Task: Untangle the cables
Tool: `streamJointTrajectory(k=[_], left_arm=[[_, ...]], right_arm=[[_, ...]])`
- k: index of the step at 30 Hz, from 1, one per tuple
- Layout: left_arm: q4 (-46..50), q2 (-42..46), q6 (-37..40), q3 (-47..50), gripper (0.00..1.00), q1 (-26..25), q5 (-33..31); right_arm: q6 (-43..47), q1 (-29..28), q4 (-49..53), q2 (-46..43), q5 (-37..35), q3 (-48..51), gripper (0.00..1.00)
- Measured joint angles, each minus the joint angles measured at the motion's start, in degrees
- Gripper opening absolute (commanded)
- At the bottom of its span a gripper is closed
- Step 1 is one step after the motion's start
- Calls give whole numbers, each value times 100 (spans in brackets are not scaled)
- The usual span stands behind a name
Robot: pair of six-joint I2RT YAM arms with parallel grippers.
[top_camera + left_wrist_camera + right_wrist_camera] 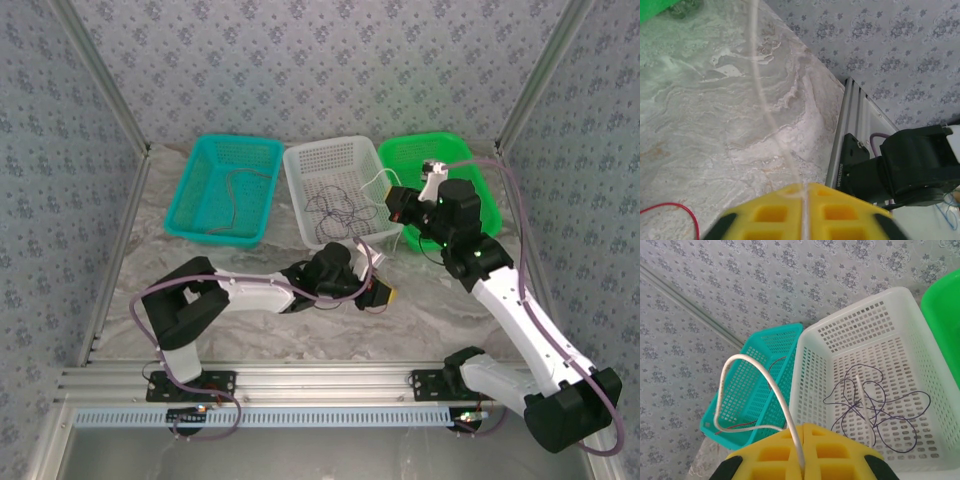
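Left gripper [804, 202] and right gripper [802, 445] each pinch the pale cable [763, 100] running out from the jaws; beyond the right jaws, dark cables [875, 412] lie tangled in the white basket [860, 322], with the teal basket [782, 337] alongside.

I count three baskets: teal basket [210, 237], white basket [330, 146], green basket [425, 142]. Thin cables: one pale cable [740, 356], one dark cable [856, 406], two red cables [670, 204]. My claws are two: left claw [803, 187], right claw [803, 427].
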State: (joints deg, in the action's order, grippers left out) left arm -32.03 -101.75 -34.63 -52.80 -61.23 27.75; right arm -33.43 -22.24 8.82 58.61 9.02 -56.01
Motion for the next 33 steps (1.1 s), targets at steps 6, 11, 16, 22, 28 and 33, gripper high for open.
streamJointTrajectory(k=[6, 11, 16, 22, 28, 33], left_arm=[[378, 409, 205, 356, 59, 7, -525], [708, 1305, 501, 848, 75, 44, -1182], [837, 2297, 726, 1150, 83, 179, -1998], [597, 2522, 586, 1150, 83, 719, -2339], [7, 2155, 291, 1012, 74, 1158, -2184], [-374, 1805, 214, 671, 74, 1174, -1897]], right_arm=[[48, 205, 234, -151, 131, 0, 0], [46, 343, 326, -219, 385, 0, 0], [39, 389, 332, -302, 560, 92, 0], [-70, 400, 138, -313, 876, 249, 0], [-302, 400, -26, -313, 1119, 415, 0], [-402, 400, -92, -313, 1211, 446, 0]])
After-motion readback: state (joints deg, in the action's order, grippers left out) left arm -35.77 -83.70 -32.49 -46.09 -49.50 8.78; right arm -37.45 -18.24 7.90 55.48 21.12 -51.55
